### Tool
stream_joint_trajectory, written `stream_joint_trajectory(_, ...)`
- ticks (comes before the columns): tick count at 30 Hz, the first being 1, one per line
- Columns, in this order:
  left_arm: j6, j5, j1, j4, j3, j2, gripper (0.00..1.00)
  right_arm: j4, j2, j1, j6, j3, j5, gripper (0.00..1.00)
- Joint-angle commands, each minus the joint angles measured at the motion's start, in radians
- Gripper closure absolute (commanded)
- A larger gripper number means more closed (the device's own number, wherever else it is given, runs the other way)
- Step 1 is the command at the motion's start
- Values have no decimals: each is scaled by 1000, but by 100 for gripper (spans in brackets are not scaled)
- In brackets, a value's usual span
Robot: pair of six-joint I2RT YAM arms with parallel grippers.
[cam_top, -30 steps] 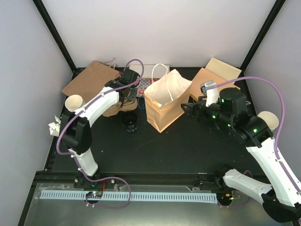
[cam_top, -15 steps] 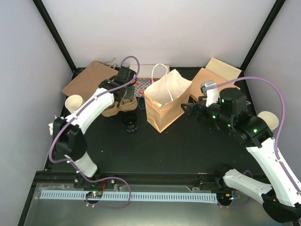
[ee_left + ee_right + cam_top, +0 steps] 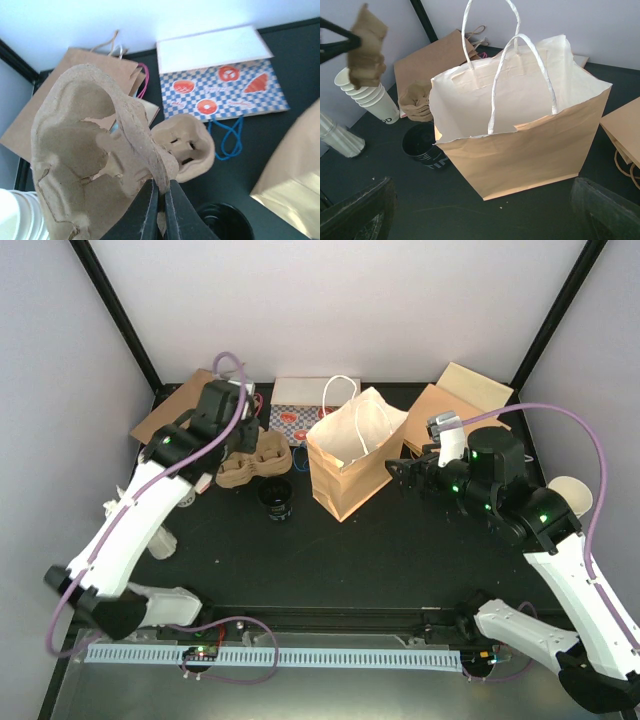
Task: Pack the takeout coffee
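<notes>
pinching the ragged edge of a brown pulp carrier (image 3: 90, 150), the left jaws are clenched on it and hold it up off the surface (image 3: 400, 550). a second carrier (image 3: 185, 145) sits below it on the black top. the takeout coffee (image 3: 275, 500), a short stack of open black cups, stands on the surface just in front of the carriers and just left of the open paper bag (image 3: 350, 455), apart from both jaws. the bag stands upright with its mouth open and its white handles up. the right jaws are spread wide, released and holding nothing, and hover near the bag's right side, facing it. a checkered bag (image 3: 220, 90) lies flat toward the back wall, with flat brown bags (image 3: 170, 410) to its left. a stack of cream paper cups (image 3: 367, 97) sits at the left edge.
</notes>
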Motion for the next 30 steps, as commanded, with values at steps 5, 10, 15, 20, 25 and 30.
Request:
stream_joint_trajectory(5,-15,137,-103,-168,-76,-302,95,-8,-37,2,10,-14,12,3)
stream_joint_trajectory(10,-130,286,-149,-289,-171,-432,95,5,-74,2,31,-69,-9,3)
stream_joint_trajectory(15,-233,528,-173,-270,-353,-544,96,19,-101,2,72,-118,-55,3)
stream_joint_trajectory(20,-340,586,-236,-195,-544,-628,97,25,-147,2,101,-178,-58,3)
stream_joint_trajectory(25,-454,527,-378,-14,-684,-666,98,72,-184,2,124,-296,-61,3)
stream_joint_trajectory(30,-554,233,-609,40,-674,-562,98,82,-180,2,171,-379,-60,3)
